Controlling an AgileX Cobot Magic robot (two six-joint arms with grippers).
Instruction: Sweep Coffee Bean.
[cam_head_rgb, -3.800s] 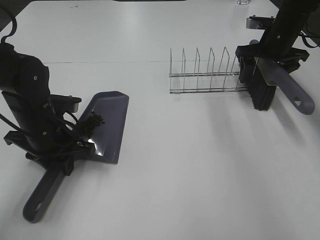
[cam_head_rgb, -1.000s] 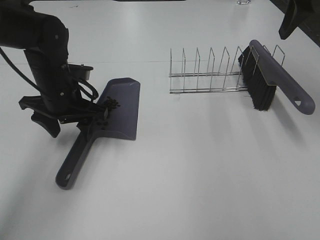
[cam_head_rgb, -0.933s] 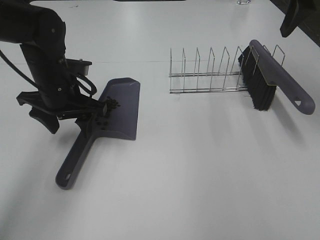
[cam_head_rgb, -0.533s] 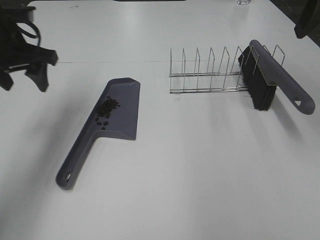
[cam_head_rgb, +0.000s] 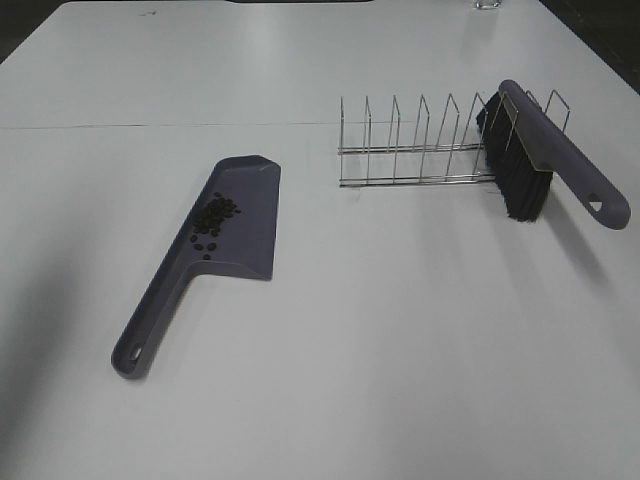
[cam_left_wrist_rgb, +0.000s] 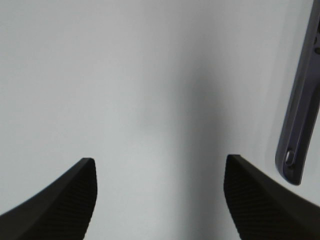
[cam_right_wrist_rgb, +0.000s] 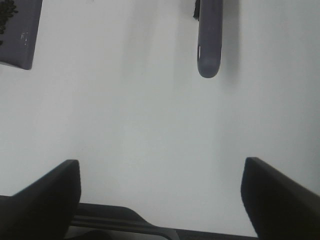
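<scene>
Exterior high view — one dustpan (cam_head_rgb: 235, 225), one brush (cam_head_rgb: 545, 150), one rack (cam_head_rgb: 415, 145)

Both pincers outside overhead view — dustpan (cam_left_wrist_rgb: 300, 107) cropped at wrist-view edge, beans (cam_head_rgb: 213, 220) uncountable.

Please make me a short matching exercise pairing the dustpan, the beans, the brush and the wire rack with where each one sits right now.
Things:
1. coffee beans
2. dustpan
3. brush
4. wire rack

Places or states:
A. leaning against the right end of the rack, bristles down
B. lying flat on the white table, handle toward the near left
C. clustered inside the pan
D. standing right of centre on the far part of the table

Pairs: 1-C, 2-B, 3-A, 4-D
</scene>
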